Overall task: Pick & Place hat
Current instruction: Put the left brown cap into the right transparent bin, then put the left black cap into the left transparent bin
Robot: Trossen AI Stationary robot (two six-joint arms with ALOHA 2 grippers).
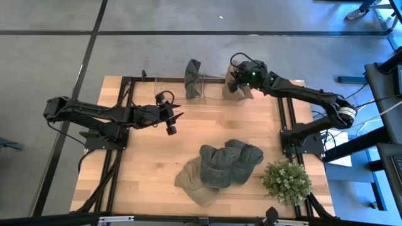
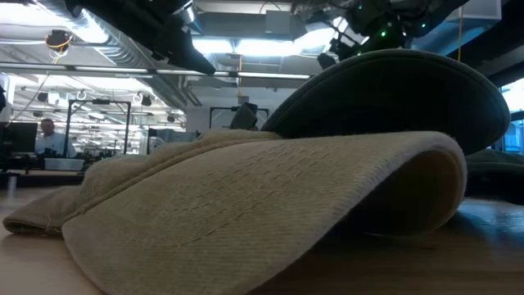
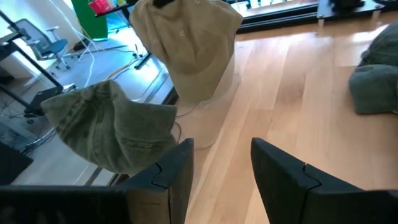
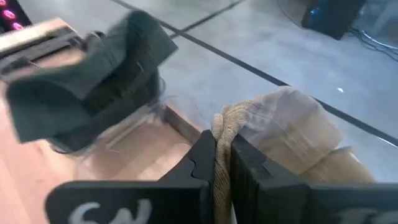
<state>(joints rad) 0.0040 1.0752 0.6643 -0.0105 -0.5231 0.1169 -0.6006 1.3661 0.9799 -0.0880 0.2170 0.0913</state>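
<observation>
The right claw (image 4: 222, 163) is pressed together on a fold of the tan woven cloth hat (image 1: 237, 90), pinching its edge where it sits over a clear plastic stand (image 4: 298, 118) at the far edge of the wooden surface (image 1: 151, 169). Just beside that claw, on a second clear stand, hangs a dark green cloth hat (image 1: 193, 76). As I see it, the risk is in the letting go: the hat looks draped over the stand rather than seated, so if the fingers part while the fabric is bunched to one side, it could slide off the stand, perhaps over the surface's edge. A tug while pinching could also tip the light stand or knock the green hat next door. The tan hat looks soft and limp, coarse-woven, creased where it is gripped. The left claw (image 1: 172, 118) hovers spread and empty above the middle of the surface, well apart from the right one. Nearer me lies a heap of more hats (image 1: 220, 166), tan and dark green, next to a small green leafy plant (image 1: 286, 181).
</observation>
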